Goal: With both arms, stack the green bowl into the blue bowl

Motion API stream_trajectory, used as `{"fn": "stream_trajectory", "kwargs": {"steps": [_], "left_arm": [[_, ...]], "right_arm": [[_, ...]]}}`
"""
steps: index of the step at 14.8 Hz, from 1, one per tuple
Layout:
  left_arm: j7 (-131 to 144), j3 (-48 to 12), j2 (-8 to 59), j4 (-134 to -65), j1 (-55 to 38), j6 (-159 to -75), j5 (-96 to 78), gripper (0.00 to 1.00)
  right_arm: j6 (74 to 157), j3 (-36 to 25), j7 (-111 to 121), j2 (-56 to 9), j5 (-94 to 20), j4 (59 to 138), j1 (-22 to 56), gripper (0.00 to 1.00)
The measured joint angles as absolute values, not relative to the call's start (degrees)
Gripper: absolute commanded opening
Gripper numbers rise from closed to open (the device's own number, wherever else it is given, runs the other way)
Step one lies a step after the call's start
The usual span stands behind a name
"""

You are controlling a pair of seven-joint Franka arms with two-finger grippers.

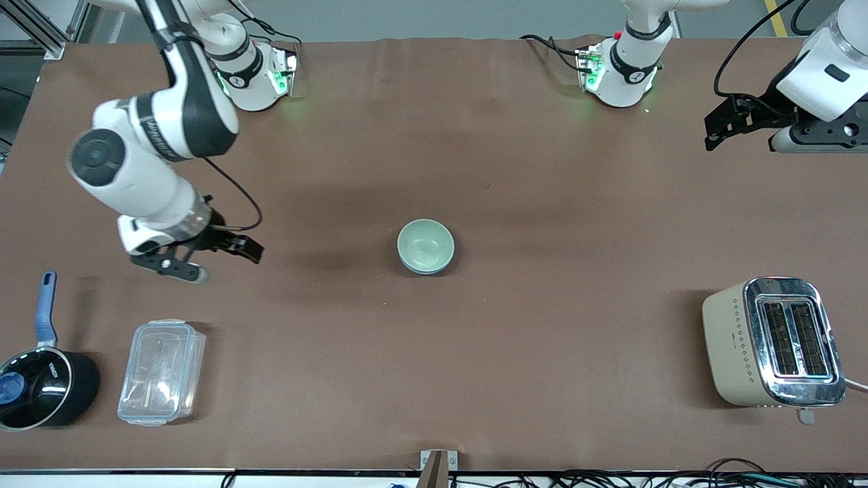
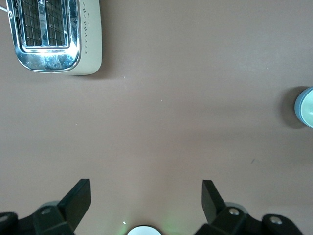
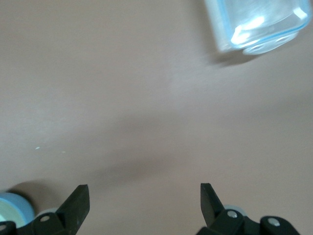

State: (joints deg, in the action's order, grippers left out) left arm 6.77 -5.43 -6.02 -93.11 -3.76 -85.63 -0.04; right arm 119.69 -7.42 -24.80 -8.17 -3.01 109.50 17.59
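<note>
The pale green bowl (image 1: 425, 244) sits nested inside the blue bowl (image 1: 435, 270) in the middle of the table; only a thin blue rim shows around it. My right gripper (image 1: 211, 257) is open and empty, above bare table toward the right arm's end, apart from the bowls. My left gripper (image 1: 720, 130) is open and empty, high over the table's edge at the left arm's end. The stacked bowls show at the edge of the left wrist view (image 2: 306, 105) and the right wrist view (image 3: 13, 205). Both grippers, the left one (image 2: 146, 197) and the right one (image 3: 145, 198), show bare table between their fingers.
A clear plastic container (image 1: 161, 371) and a black saucepan with a blue handle (image 1: 42, 386) stand near the front camera at the right arm's end. A beige toaster (image 1: 773, 342) stands near the front camera at the left arm's end.
</note>
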Motion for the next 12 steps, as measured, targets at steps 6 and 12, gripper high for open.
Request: {"fn": "stream_trajectory", "kwargs": {"steps": [6, 12], "left_arm": [[6.77, -5.24, -6.03, -93.08, -3.57, -85.8, -0.04, 1.0], [6.05, -4.93, -6.04, -93.06, -3.37, -85.83, -0.04, 1.0]], "right_arm": [[115.87, -4.59, -17.6, -0.29, -1.82, 112.46, 8.06, 1.0], [100.89, -0.16, -11.46, 4.24, -0.27, 103.14, 0.72, 1.0]]}}
